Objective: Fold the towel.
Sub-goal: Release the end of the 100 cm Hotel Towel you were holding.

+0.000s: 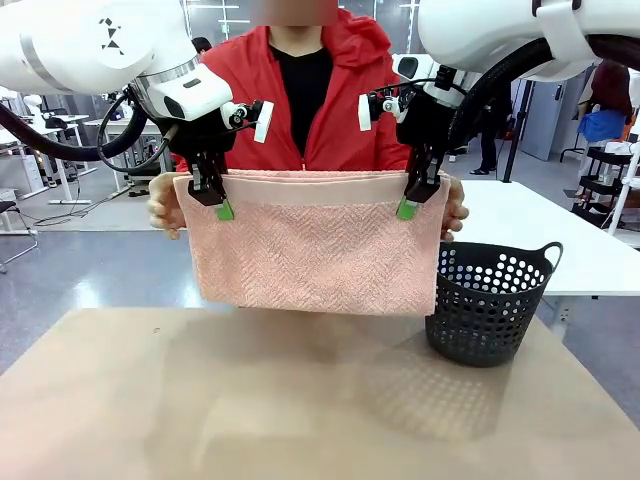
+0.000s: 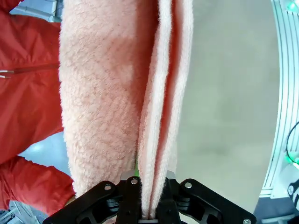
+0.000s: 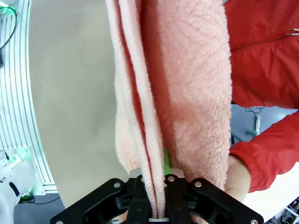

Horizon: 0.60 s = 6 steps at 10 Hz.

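The left gripper [image 1: 212, 198] and right gripper [image 1: 416, 198] each clamp an upper corner of the towel [image 1: 315, 250], which hangs doubled above the table [image 1: 200, 400]. Soft, light and limp, it likely handles best pinched at its corners, through every layer.

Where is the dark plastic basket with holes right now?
Front view: the dark perforated plastic basket stands on the tan table at the robot's right, beside the hanging salmon-pink terry towel's lower corner.
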Motion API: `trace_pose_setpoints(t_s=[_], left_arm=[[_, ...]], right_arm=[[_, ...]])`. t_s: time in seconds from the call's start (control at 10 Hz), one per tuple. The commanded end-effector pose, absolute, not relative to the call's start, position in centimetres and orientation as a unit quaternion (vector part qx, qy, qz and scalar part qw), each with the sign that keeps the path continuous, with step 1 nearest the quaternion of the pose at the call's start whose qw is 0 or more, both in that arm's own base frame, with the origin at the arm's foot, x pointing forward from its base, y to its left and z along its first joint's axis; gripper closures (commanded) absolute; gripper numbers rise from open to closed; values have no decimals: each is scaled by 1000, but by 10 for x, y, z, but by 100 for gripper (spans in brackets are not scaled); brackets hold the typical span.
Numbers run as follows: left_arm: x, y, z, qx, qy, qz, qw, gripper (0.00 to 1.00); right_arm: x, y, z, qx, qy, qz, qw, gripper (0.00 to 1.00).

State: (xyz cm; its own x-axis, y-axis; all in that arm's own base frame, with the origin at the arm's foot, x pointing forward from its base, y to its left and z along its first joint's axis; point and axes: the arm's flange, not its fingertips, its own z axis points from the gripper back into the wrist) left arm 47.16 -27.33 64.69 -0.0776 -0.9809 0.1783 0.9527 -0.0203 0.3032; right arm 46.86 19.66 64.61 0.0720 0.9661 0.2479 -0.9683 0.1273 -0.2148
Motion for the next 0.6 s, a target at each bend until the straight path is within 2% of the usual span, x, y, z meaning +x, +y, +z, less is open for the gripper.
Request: trace_pose_setpoints(t_s=[0.0, 0.5], left_arm=[[472, -271, 648, 47, -174, -719, 671, 100], [472, -271, 648, 47, -174, -719, 671, 100]], right_arm=[[468, 195, 648, 3, -168, 660, 732, 100], [468, 195, 648, 3, -168, 660, 732, 100]])
